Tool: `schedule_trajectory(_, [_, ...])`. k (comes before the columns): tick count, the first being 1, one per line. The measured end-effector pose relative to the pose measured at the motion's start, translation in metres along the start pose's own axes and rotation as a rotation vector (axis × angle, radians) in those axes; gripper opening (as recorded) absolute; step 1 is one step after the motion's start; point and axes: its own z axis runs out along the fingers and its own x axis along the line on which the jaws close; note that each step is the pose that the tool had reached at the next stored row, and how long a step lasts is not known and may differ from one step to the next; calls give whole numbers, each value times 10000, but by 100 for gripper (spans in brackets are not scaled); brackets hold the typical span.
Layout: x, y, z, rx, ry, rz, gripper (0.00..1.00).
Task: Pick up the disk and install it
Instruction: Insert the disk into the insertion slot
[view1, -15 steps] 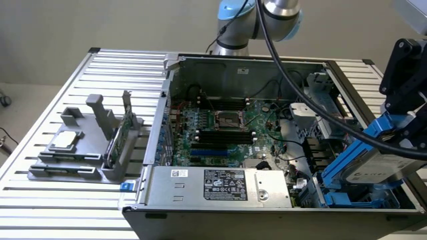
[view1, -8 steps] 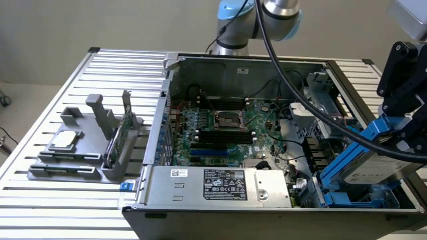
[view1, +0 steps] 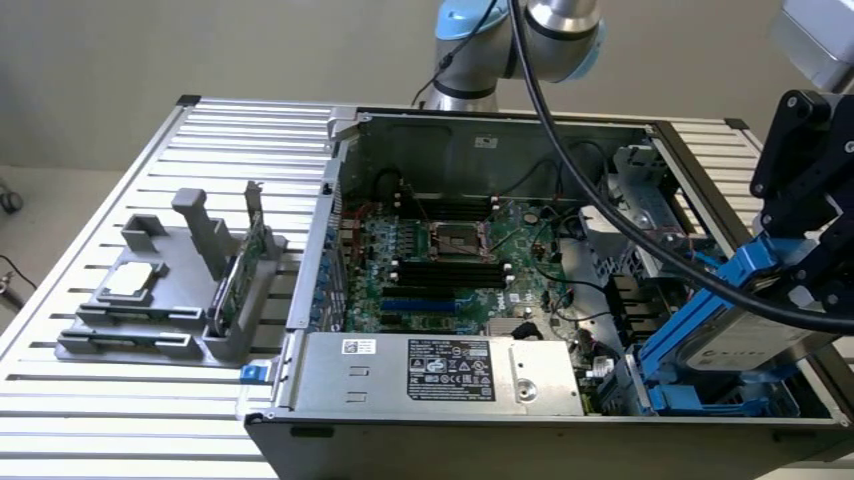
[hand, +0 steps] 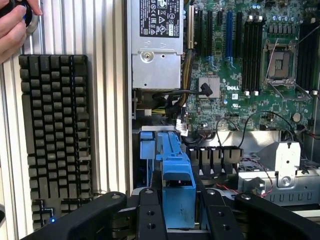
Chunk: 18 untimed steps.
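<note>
Toward the slatted tabletop's (view1: 80, 400) edge on the exterior view's left, we note a grey fixture (view1: 160, 335) holding a square silver chip (view1: 134, 280) and an upright green circuit card (view1: 230, 275). Mid-table, the open computer case (view1: 534, 450) holds a motherboard (view1: 441, 265) and a power supply (view1: 441, 370). At its right end, the gripper (hand: 181, 212) is clamped on the disk (view1: 750, 342), which tilts over the drive bay (view1: 694, 400).

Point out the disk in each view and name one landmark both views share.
Exterior view: the disk hangs tilted at the exterior view's right, above the blue drive bay.
Wrist view: the disk's blue rail sits between the black fingers.
Shared landmark: the grey power supply with its label.
</note>
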Motion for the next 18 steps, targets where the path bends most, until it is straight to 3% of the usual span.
schedule_trajectory(18, [6, -15, 63, -69, -2, -140, 33])
